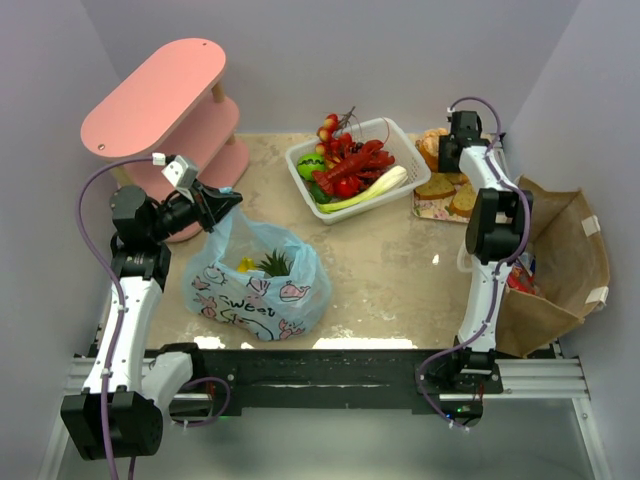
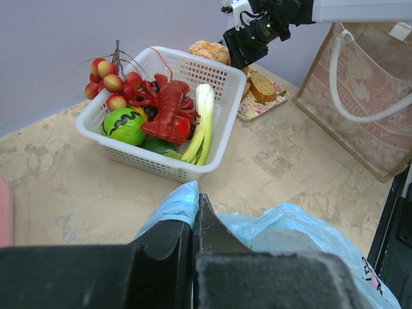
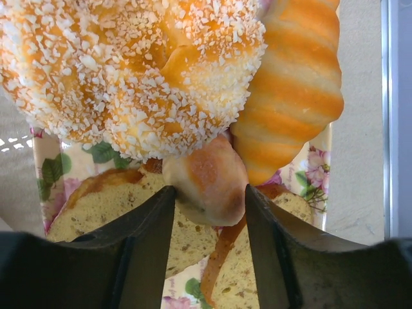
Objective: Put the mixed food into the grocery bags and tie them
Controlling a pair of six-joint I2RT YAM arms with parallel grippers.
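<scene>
Pineapple (image 1: 274, 264) and banana (image 1: 245, 265) lie in the blue bag (image 1: 258, 290) at lower left of the bench (image 1: 400, 260), its rim pinched between the left fingers (image 2: 168, 243), which are pressed together on the plastic. The lobster (image 1: 352, 165) lies in the basket (image 1: 395, 138) at upper centre with other food, and the paper bag (image 1: 560, 250) stands at the right edge. At upper right the right fingers (image 3: 145, 238) are closing around a small roll (image 3: 206, 180) on the floral plate (image 3: 48, 170).
</scene>
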